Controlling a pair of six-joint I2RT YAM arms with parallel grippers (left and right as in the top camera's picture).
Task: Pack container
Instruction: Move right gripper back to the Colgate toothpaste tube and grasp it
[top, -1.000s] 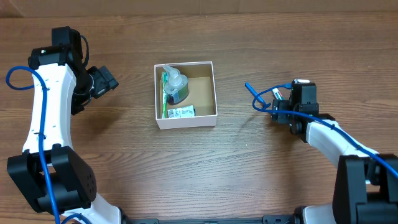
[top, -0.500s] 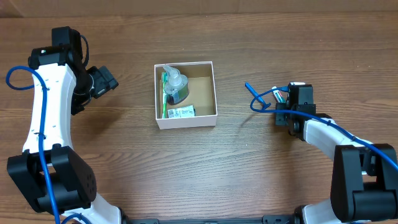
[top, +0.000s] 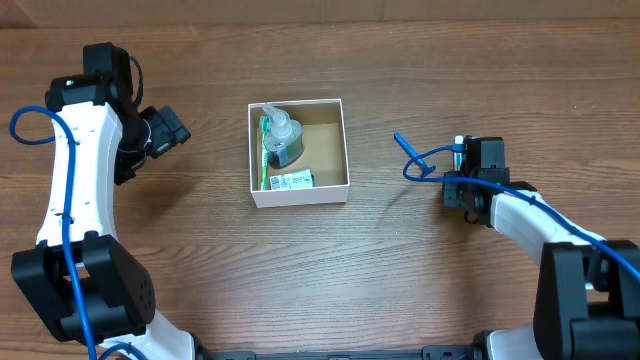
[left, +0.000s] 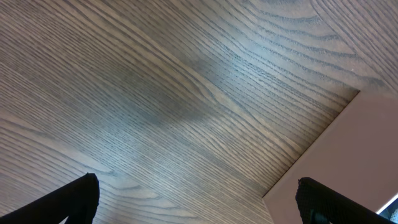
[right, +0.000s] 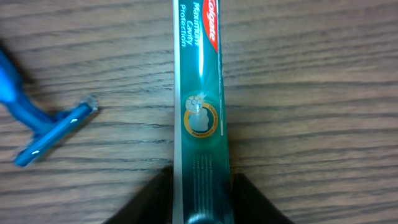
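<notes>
Right end effector (right: 201, 190) pinches the toothpaste tube (right: 199, 93); lift it straight, clear of the blue razor (right: 50, 127); left end effector (left: 198, 199) stands open.

Container (top: 299, 194): small square shallow cardboard box, white outer walls and rim, plain brown inside, no lid, open side up. Sits flat on the wooden surface (top: 400, 260), turned very slightly. It lies between the two hands, apart from both: to the right of the left hand (top: 168, 132), to the left of the right hand (top: 462, 165), somewhat nearer the left one. The half toward the left hand holds a clear bottle (top: 283, 140) of green liquid and a green toothbrush (top: 265, 160) along that wall. A small labelled packet (top: 291, 180) lies by the near wall. The half toward the right hand is bare brown floor.
</notes>
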